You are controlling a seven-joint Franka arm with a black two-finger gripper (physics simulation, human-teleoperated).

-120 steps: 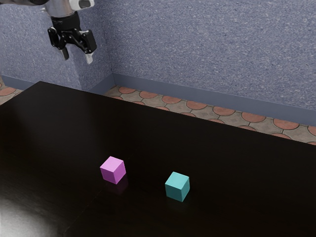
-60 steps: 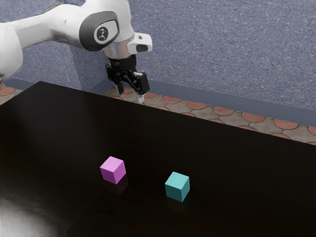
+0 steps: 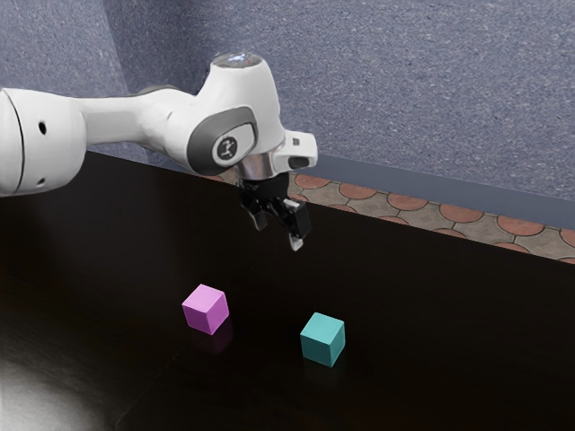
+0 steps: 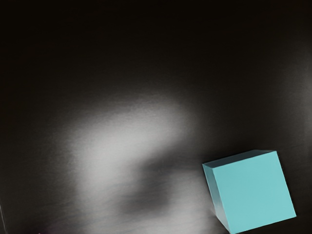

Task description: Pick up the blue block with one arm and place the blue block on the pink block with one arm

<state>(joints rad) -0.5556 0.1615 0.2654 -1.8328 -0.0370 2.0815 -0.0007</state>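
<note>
Exterior view is showing one small matte teal-blue cube [image 3: 322,338] sitting flat on the glossy black table [image 3: 449,296], apart from the single matte pink cube [image 3: 206,309] toward the exterior view's left. The black two-finger gripper [image 3: 278,230] is hovering above both, its fingers spread and empty.

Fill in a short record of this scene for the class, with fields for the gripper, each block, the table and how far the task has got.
gripper: open, empty, in the air above the table
blue block: on the table, untouched, at the exterior view's right of the pink block
pink block: on the table, apart from the blue block, nothing on it
table: dark, glossy
task stage: blue block not yet picked up
</note>
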